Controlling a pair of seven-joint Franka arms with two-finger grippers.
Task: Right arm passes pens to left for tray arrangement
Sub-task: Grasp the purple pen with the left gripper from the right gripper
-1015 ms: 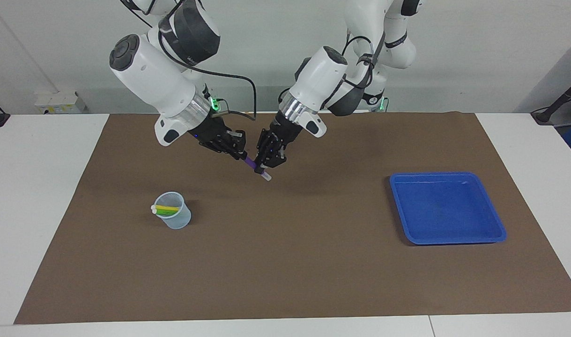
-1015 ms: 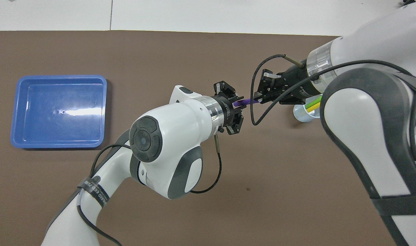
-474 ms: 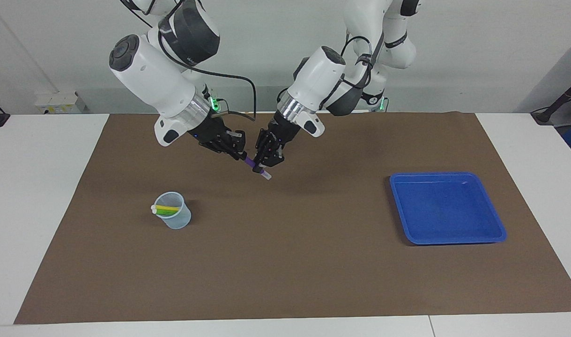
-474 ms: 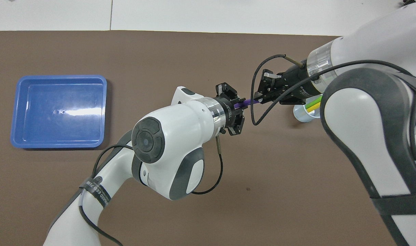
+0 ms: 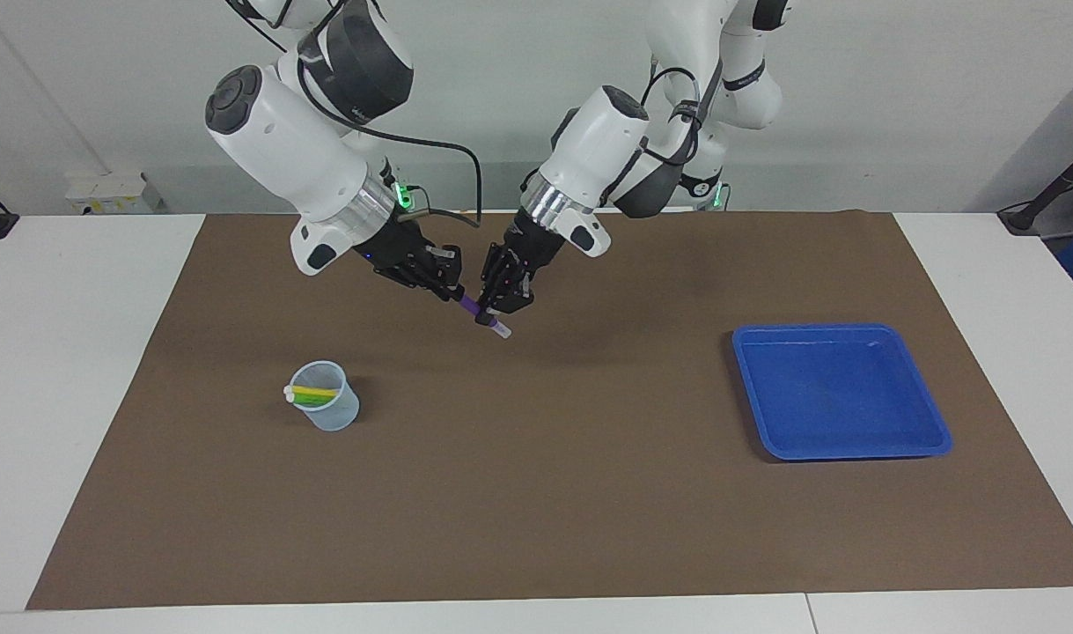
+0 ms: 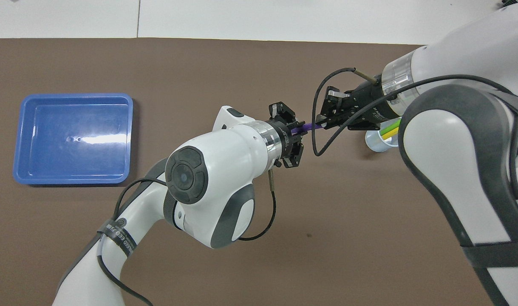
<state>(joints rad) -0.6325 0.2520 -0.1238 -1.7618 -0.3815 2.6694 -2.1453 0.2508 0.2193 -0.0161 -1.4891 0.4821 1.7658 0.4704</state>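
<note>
A: What covers the table (image 5: 78, 370)?
B: A matt brown mat (image 5: 536, 493), cloth-like or paper-like, on a smooth white top.

A: And the tray (image 6: 127, 140)?
B: Glossy blue plastic; a bright glare lies on its floor.

A: The cup (image 5: 335, 414)?
B: Translucent pale plastic, the pens inside showing through its wall.

A: The arms?
B: The left arm (image 6: 225, 170) has smooth, slightly glossy white shells with grey panels and a shiny metallic wrist ring; the right arm (image 5: 281, 150) looks alike.

My claws are black on white arms. The pen (image 5: 472, 306) between them is purple with a pale end. Yellow and green pens (image 5: 314, 394) sit in a pale-blue cup (image 5: 329, 414); bright-blue tray (image 5: 928, 414), brown mat (image 5: 589, 493).
</note>
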